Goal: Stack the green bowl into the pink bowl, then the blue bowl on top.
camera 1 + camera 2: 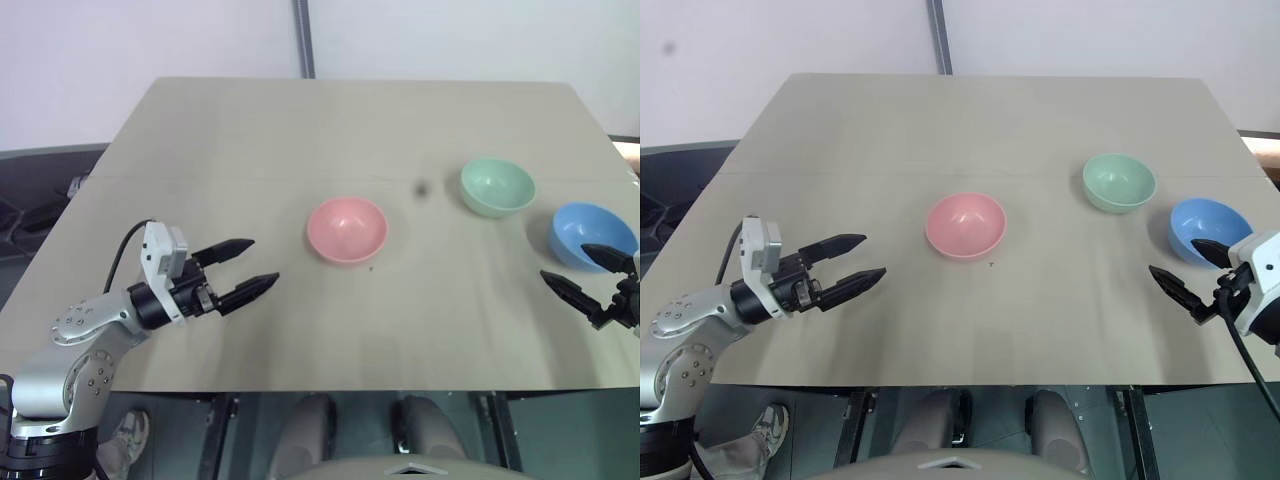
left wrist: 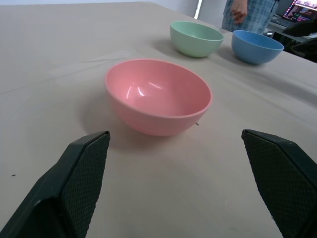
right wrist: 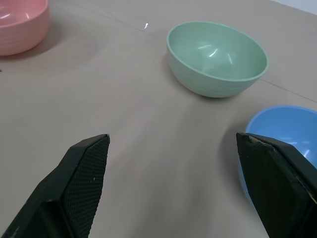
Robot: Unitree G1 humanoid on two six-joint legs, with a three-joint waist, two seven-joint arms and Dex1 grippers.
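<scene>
Three bowls stand apart on the beige table, all empty. The pink bowl is in the middle, the green bowl farther back to its right, and the blue bowl near the right edge. My left gripper hovers open over the table's left front, pointing toward the pink bowl and a short way from it. At the right edge my right gripper is open too, just in front of the blue bowl, with the green bowl beyond it.
The table's front edge runs just below both grippers, and its right edge passes close to the blue bowl. A dark spot marks the left eye camera's picture, not the tabletop, left of the green bowl. In the left wrist view a person stands beyond the far side.
</scene>
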